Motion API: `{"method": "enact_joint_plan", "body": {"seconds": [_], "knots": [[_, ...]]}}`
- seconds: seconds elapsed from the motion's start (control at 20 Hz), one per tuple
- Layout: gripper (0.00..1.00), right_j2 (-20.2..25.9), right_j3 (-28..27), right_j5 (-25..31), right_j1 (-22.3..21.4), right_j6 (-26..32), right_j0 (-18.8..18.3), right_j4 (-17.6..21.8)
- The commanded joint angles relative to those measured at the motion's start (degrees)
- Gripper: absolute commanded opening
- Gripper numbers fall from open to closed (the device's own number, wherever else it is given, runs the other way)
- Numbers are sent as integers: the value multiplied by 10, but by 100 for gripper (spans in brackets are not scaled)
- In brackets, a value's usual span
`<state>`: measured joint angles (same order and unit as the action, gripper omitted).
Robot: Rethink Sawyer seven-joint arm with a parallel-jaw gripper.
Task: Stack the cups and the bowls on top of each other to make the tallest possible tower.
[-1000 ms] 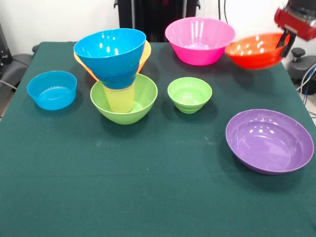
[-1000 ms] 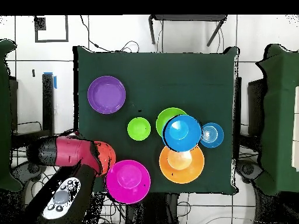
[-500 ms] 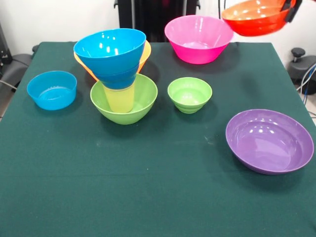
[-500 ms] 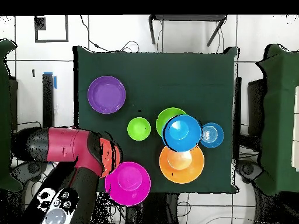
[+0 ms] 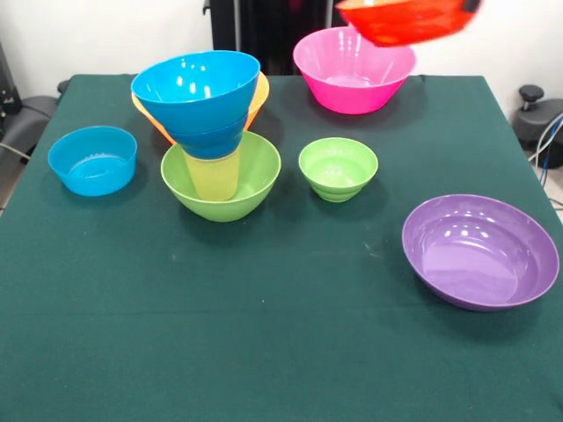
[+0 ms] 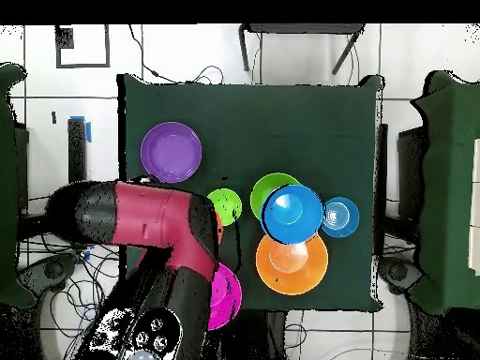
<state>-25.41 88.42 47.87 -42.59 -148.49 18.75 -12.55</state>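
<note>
My gripper (image 5: 473,5) shows only as a dark tip at the top edge. It is shut on the rim of a red-orange bowl (image 5: 405,19), which hangs in the air above the pink bowl (image 5: 352,75). The tower stands at the left: a large lime-green bowl (image 5: 255,180) holds the yellow tumbler (image 5: 213,176), with two nested blue bowls (image 5: 198,83) on top. An orange bowl (image 5: 258,97) sits behind the tower. In the overhead view my arm (image 6: 150,220) hides the gripper and most of the pink bowl (image 6: 227,298).
A small green bowl (image 5: 338,167) sits mid-table. A wide purple bowl (image 5: 479,251) lies at the near right. A low light-blue bowl (image 5: 91,158) sits left of the tower. The green table cover (image 5: 264,334) fills the front.
The red-orange bowl has risen off the table's far right and moved left, from beside the pink bowl to above it. The arm has swung over the table.
</note>
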Motion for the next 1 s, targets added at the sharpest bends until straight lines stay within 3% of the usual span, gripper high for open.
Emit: {"method": "enact_joint_plan", "body": {"seconds": [0.05,0.4,1.0], "knots": [[0,72,-24,58,-37,207,-77,101],[0,124,-26,41,-49,266,-156,152],[0,201,86,-75,-64,288,-234,183]]}}
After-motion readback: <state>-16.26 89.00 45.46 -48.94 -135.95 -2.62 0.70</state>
